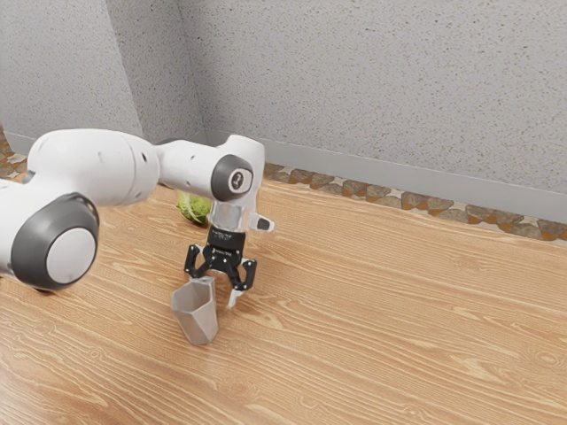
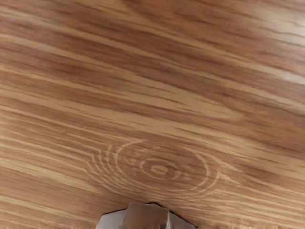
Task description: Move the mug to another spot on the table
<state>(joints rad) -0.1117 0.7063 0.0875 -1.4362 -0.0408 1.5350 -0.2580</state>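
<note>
I see the mug (image 1: 196, 312) on the wooden table (image 1: 399, 301), in the near part and toward the exterior view's left, directly below my gripper (image 1: 219, 290). It is a grey mug with flat faces, wide at the mouth and narrow at the base. Its long axis is almost vertical, and the mouth points up to the gripper. It leans a little, with the rim more toward the exterior view's left and the base more toward the right. I cannot tell which way the handle points. The gripper hangs straight down from the arm and reaches the rim of the mug, but I cannot tell if the claw is closed on the mug or only stands at it. In the wrist view a grey part of the mug (image 2: 143, 217) is just under the hand, and beyond it the table (image 2: 157, 95) has a round knot in the grain. Behind the arm, near the wall (image 1: 372, 80), a small green thing (image 1: 193, 208) lies on the table, well apart from the mug.
</note>
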